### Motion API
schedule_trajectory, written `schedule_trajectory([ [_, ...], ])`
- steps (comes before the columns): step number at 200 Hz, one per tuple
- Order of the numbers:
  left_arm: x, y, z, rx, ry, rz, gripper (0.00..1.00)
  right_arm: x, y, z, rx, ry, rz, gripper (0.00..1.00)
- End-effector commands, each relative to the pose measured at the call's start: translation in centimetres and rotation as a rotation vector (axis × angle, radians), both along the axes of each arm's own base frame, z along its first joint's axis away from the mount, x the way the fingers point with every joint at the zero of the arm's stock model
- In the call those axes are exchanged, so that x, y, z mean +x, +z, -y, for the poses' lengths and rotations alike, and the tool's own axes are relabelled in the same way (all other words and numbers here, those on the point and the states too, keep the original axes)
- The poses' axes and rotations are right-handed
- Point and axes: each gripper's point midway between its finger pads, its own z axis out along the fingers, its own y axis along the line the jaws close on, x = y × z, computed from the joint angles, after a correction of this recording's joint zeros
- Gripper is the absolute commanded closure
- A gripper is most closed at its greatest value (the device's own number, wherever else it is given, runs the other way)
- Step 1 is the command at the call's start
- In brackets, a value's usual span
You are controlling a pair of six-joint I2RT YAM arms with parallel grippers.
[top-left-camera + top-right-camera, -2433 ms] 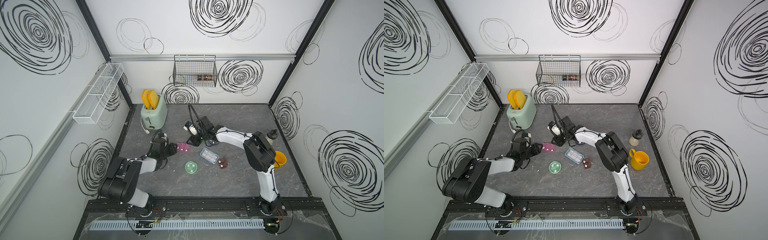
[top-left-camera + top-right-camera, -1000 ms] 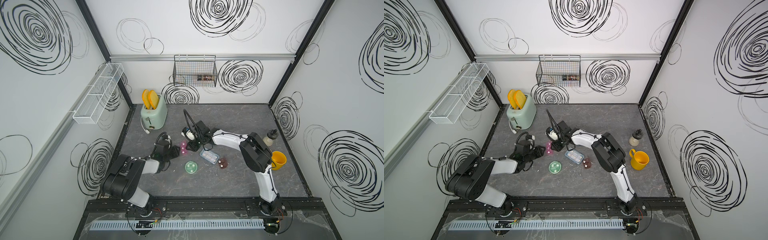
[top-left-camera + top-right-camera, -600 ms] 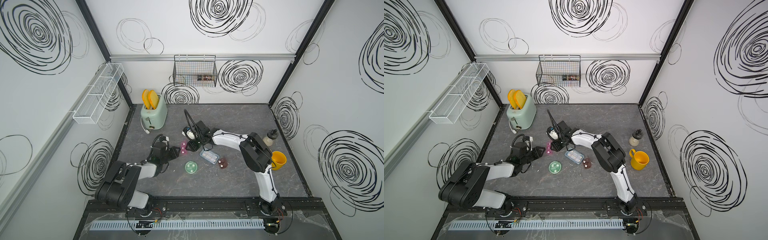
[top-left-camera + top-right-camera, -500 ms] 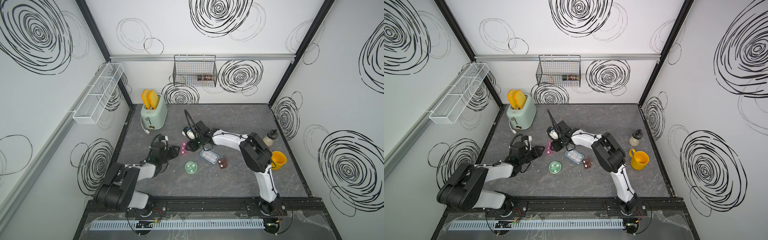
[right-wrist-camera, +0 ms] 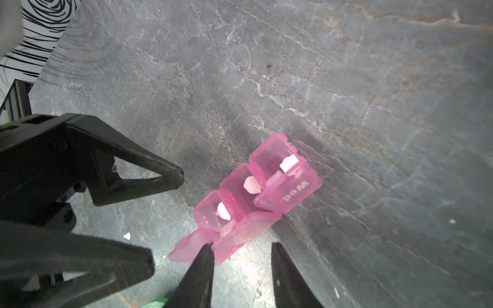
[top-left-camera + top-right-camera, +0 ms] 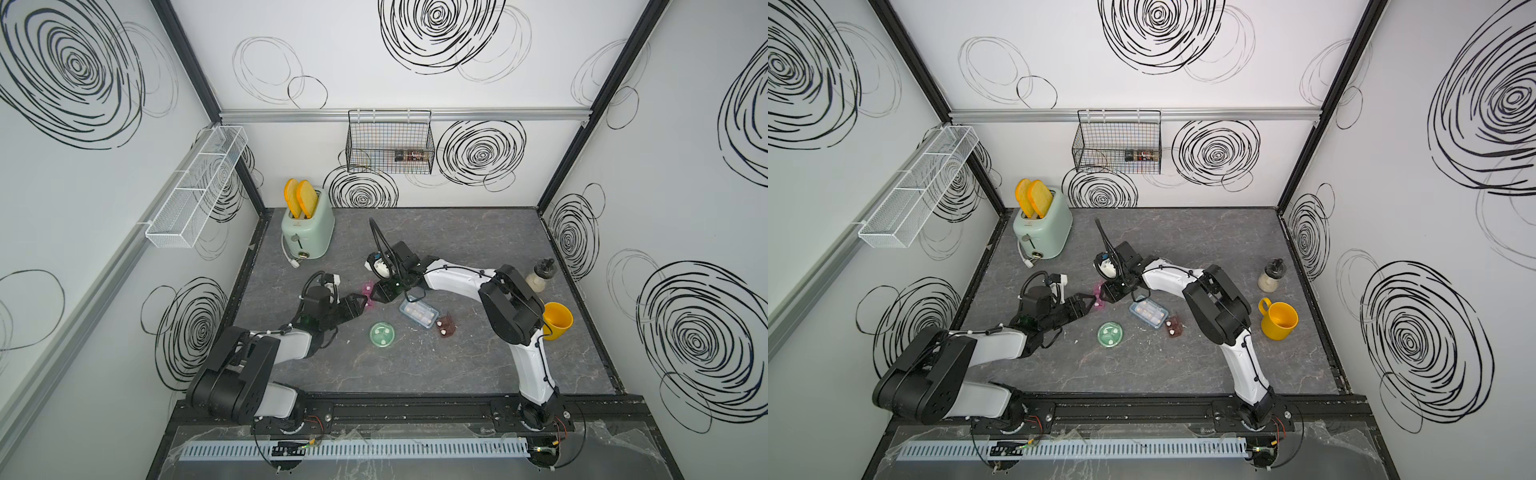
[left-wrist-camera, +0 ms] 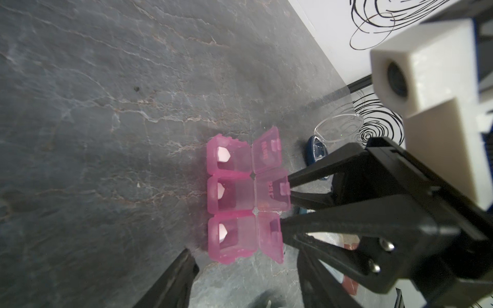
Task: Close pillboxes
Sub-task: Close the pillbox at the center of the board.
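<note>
Left of the worktop's centre, the pink pillbox lies with all three lids still up. The left pincer has just spread wide, clear of it; the right pincer, part-open, noses the lids. Closing likely falls to the right one. Grey marbled worktop, white walls with black swirls.

— What sits on the grey marbled tabletop?
— A pink pillbox: three compartments in a row, every lid flipped open, a white pill in each.
— And the grippers?
— The right gripper comes in from the lid side, jaws a little apart, tips against two of the lid flaps. The left gripper has its jaws spread wide, one finger just beside an end of the box.
— Behind?
— A dark blue round pillbox, its clear lid raised.
</note>
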Motion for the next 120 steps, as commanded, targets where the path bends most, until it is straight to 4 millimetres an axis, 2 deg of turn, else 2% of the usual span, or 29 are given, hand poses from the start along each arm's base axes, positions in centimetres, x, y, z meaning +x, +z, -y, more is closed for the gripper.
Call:
schedule_trajectory([
  [1, 0.1, 0.6, 0.4, -0.015, -0.018, 0.036, 0.35, -0.1, -0.5, -0.8, -0.001, 0.010, -0.014, 0.60],
  [63, 0.3, -0.5, 0.2, 0.002, -0.009, 0.015, 0.46, -0.1, -1.2, -0.9, -0.009, 0.010, -0.025, 0.60],
  [120, 1.3, -0.9, 0.3, 0.007, -0.003, 0.017, 0.49, -0.1, -1.5, -0.8, -0.012, 0.008, -0.030, 0.60],
])
